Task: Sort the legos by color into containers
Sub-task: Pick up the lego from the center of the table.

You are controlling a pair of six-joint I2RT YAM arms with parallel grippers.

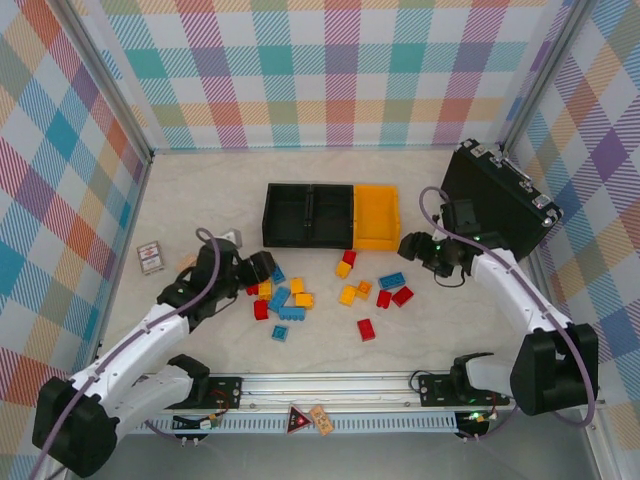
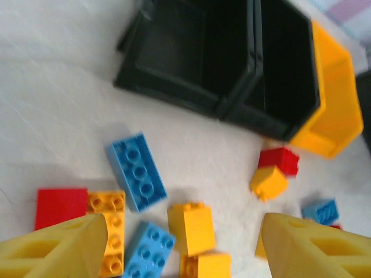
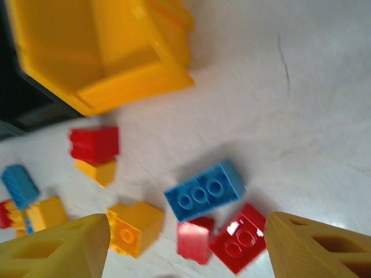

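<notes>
Containers (image 1: 300, 240) bare inside; legos (image 1: 279, 297) scattered on table (image 1: 200, 200).

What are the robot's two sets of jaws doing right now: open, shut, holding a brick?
Left gripper: jaws open, holding nothing.
Right gripper: jaws open, holding nothing.
</notes>
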